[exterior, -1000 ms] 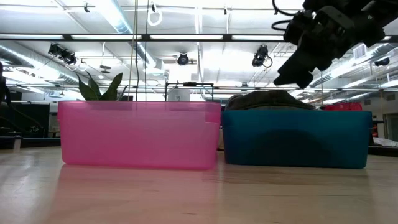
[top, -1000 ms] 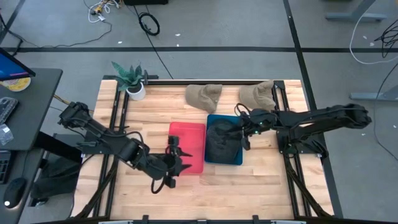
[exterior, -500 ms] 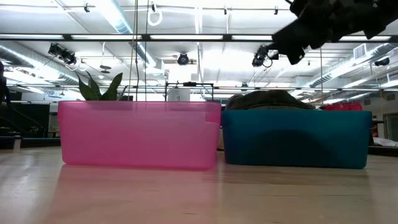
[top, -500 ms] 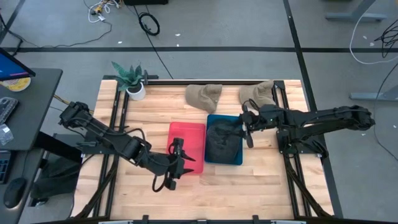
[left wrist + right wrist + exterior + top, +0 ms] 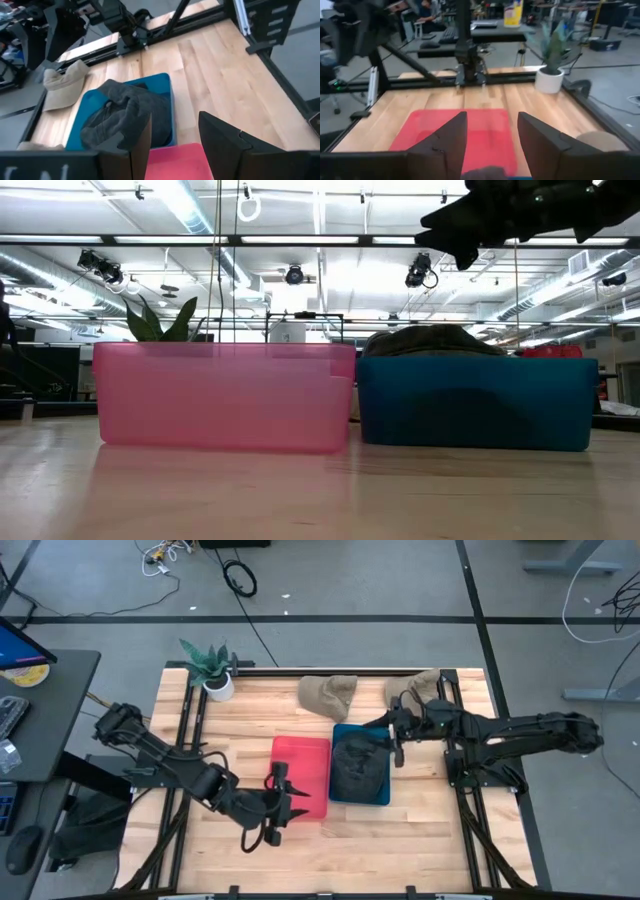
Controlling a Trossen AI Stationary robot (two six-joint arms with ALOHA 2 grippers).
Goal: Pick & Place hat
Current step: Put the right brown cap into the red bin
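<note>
A dark grey hat point(image 5: 358, 762) lies crumpled in the blue bin point(image 5: 340, 793); it also shows in the left wrist view point(image 5: 127, 115) and bulges above the bin's rim in the low view point(image 5: 435, 340). A red bin point(image 5: 300, 755) stands empty beside it. Two tan hats point(image 5: 328, 692) point(image 5: 412, 688) lie on the table's far side. My right gripper point(image 5: 393, 740) is open and empty, up in the air over the blue bin's right rim. My left gripper point(image 5: 282, 802) is open and empty, at the red bin's near side.
A potted plant point(image 5: 212, 668) stands at the far left corner. Black rails point(image 5: 190, 740) point(image 5: 452, 730) run along the table's left and right sides. Bare wood point(image 5: 400, 840) lies near the front edge.
My right gripper has risen from just above the dark hat in the blue bin and drawn back toward the table's right and far side, tipping from downward toward level. The dark hat stays in the blue bin.
</note>
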